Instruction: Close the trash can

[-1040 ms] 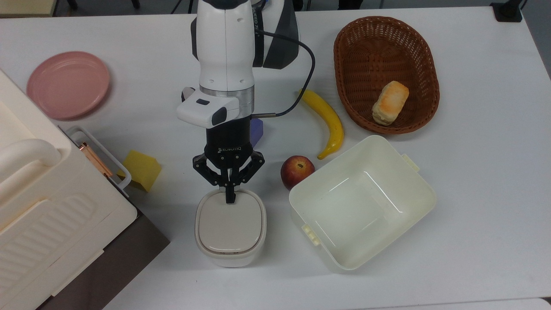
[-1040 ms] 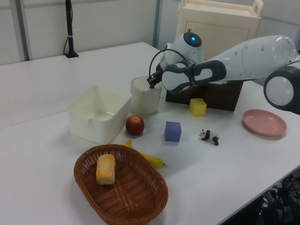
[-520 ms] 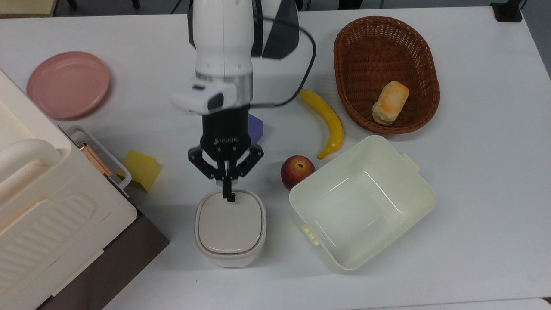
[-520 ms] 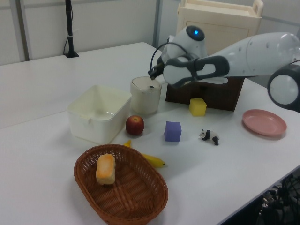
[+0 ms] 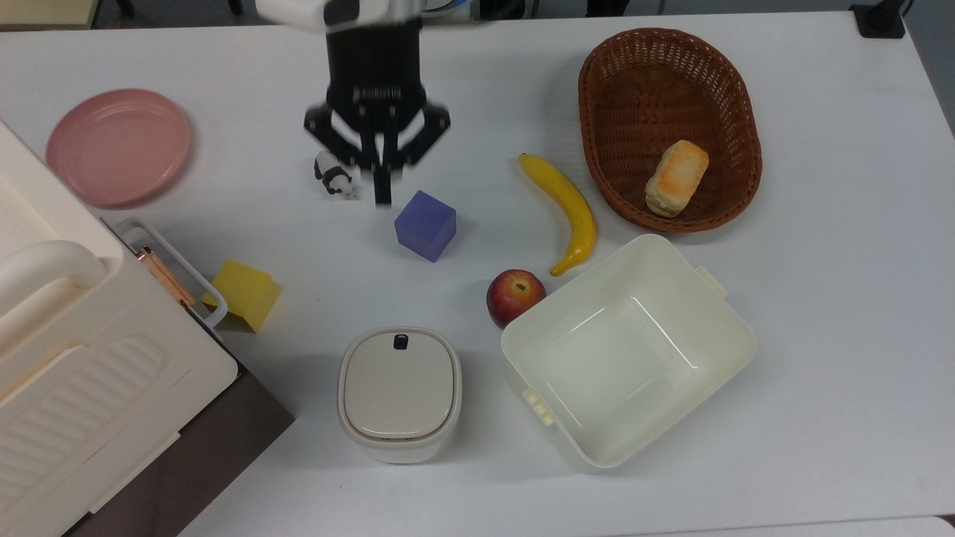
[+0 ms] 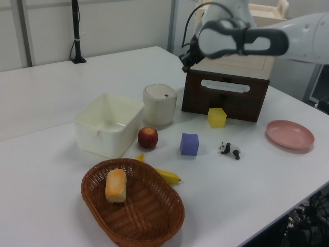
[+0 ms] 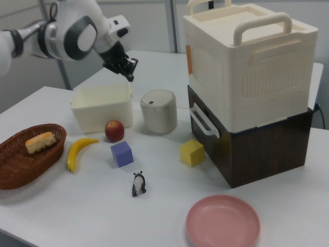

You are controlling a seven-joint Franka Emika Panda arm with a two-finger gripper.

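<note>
Lifted away from the lid it touched a second ago, the hand, fingers together, hangs above the purple cube, while the trash can stands shut on the desk between cream appliance and lidless tub, button facing the cube.

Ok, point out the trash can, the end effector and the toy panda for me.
trash can point(image 5: 399, 388), top view, centre of its closed beige lid.
end effector point(image 5: 382, 195), top view, at its black fingertips, above the table.
toy panda point(image 7: 138, 184), right view, on its body.
</note>
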